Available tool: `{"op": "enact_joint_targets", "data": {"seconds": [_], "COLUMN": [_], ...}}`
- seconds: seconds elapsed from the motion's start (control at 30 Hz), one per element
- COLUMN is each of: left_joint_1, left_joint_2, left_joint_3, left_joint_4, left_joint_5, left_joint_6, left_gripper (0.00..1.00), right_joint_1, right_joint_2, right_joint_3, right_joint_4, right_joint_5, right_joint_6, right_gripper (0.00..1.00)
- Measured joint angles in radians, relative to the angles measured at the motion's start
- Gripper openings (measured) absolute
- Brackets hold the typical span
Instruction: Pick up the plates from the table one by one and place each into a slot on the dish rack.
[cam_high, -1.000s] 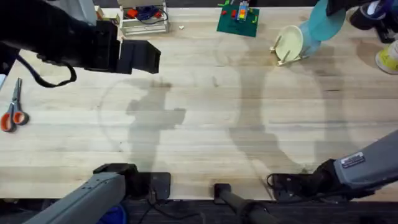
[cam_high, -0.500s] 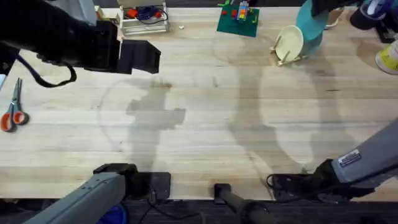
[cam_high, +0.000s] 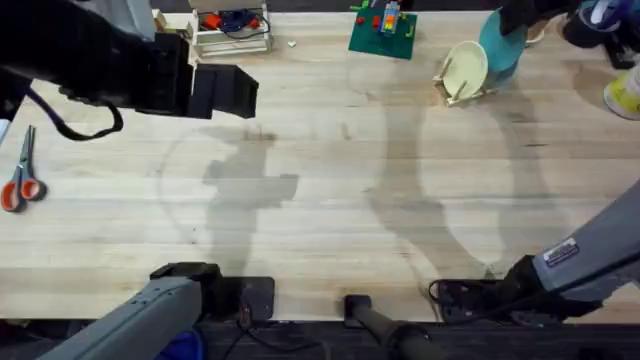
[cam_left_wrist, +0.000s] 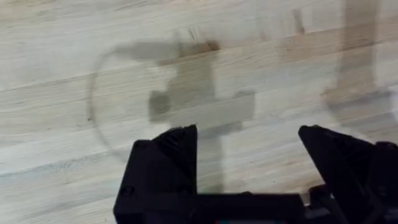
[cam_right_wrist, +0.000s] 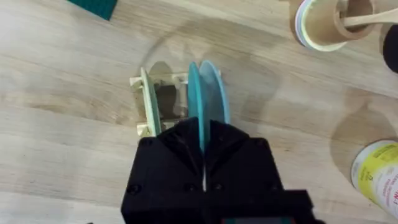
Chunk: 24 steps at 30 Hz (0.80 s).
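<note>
Black fingers of the right gripper (cam_right_wrist: 203, 146) pinch the rim of one plate held on edge, a teal plate (cam_right_wrist: 194, 99) beside a standing light blue plate (cam_right_wrist: 213, 99), directly over the dish rack (cam_right_wrist: 158, 102) at the far right of the table (cam_high: 330, 190). A cream plate (cam_right_wrist: 147, 102) already stands upright in a slot on the rack's left side, apart from the held plate. From overhead, the teal plate (cam_high: 500, 45) sits just right of the cream plate (cam_high: 465, 68), with the small wooden rack (cam_high: 462, 92) beneath them. Beyond the rack lies a green brick baseplate (cam_high: 382, 32). Far to the left, the left gripper (cam_left_wrist: 249, 162) hangs above bare wood with its jaws spread wide and nothing between them. Orange-handled scissors (cam_high: 22, 178) rest at the table's left edge.
</note>
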Motion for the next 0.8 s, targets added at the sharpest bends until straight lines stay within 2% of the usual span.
{"op": "enact_joint_targets", "data": {"seconds": [0.8], "left_joint_1": [0.0], "left_joint_2": [0.0], "left_joint_3": [0.0], "left_joint_4": [0.0], "left_joint_5": [0.0], "left_joint_6": [0.0], "left_gripper": [0.995], "right_joint_1": [0.0], "right_joint_2": [0.052], "right_joint_3": [0.0], "right_joint_4": [-0.005], "right_joint_5": [0.003], "right_joint_6": [0.0], "right_gripper": [0.037]}}
